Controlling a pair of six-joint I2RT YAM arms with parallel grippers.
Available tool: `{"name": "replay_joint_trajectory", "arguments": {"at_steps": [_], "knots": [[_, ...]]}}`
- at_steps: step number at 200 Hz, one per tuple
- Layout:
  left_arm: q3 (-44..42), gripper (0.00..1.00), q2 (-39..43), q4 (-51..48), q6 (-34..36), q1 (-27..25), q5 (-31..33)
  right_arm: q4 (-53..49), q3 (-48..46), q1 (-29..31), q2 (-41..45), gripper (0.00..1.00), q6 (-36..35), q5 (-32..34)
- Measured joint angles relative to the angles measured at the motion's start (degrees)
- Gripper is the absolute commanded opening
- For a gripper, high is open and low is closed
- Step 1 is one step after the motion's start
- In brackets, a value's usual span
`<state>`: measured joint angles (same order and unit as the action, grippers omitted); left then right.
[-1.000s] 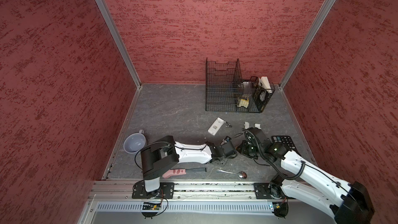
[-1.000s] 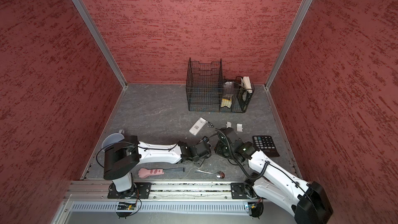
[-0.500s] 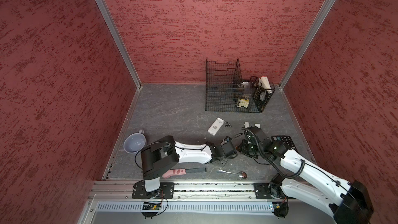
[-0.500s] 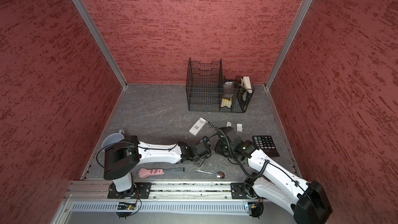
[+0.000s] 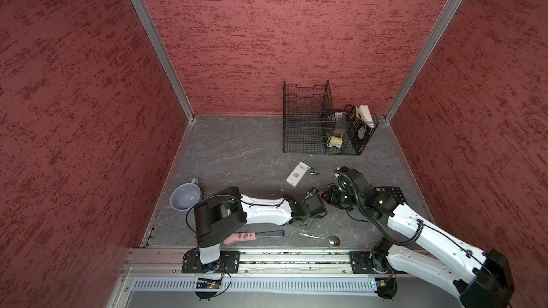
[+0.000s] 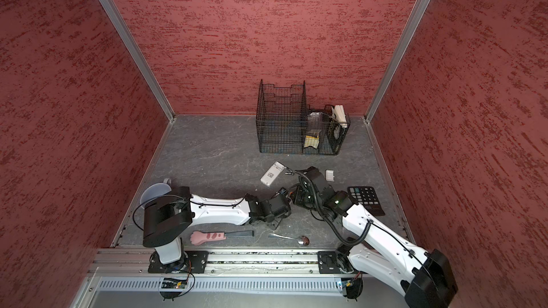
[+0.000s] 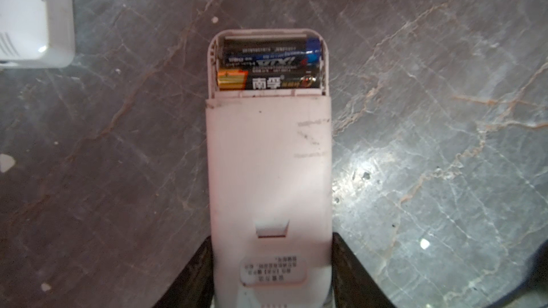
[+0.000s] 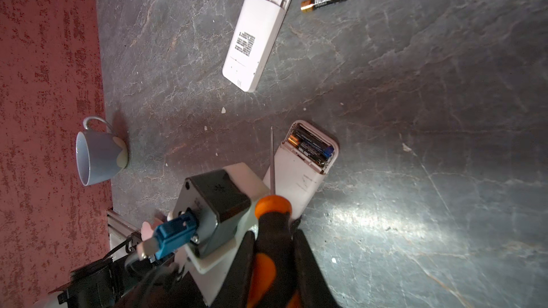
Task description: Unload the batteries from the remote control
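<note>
Bare floor (image 8: 415, 114) lies open beside the held remote (image 8: 299, 170); the screwdriver shaft (image 8: 272, 158) seemingly crowds its other side.

Top views: high above the arm rail, looking down and toward the back wall; both share the whole floor.
Left wrist: close over the pink remote (image 7: 268, 173).
Right wrist: farther from it, slanted; shares it (image 8: 302, 170).

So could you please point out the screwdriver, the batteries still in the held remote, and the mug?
screwdriver (image 8: 274, 223): right wrist view, on its orange-and-black handle.
batteries (image 7: 268, 68): left wrist view, where the two bodies meet.
mug (image 5: 185, 197): a top view, on its inner bowl.
</note>
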<state>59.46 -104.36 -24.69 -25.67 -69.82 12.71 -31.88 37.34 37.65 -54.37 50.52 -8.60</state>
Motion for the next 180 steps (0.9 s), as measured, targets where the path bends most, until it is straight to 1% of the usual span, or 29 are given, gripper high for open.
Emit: {"name": "replay_joint_trajectory", "arguments": {"at_steps": [78, 180], "knots": [[0.0, 0.35, 0.0, 0.0, 0.0, 0.0, 0.0, -5.1, -0.4, 0.0, 1.4, 0.00, 0.5, 1.0], [0.0, 0.35, 0.1, 0.0, 0.0, 0.0, 0.0, -6.6, -2.7, 0.0, 2.8, 0.00, 1.8, 1.0]]}}
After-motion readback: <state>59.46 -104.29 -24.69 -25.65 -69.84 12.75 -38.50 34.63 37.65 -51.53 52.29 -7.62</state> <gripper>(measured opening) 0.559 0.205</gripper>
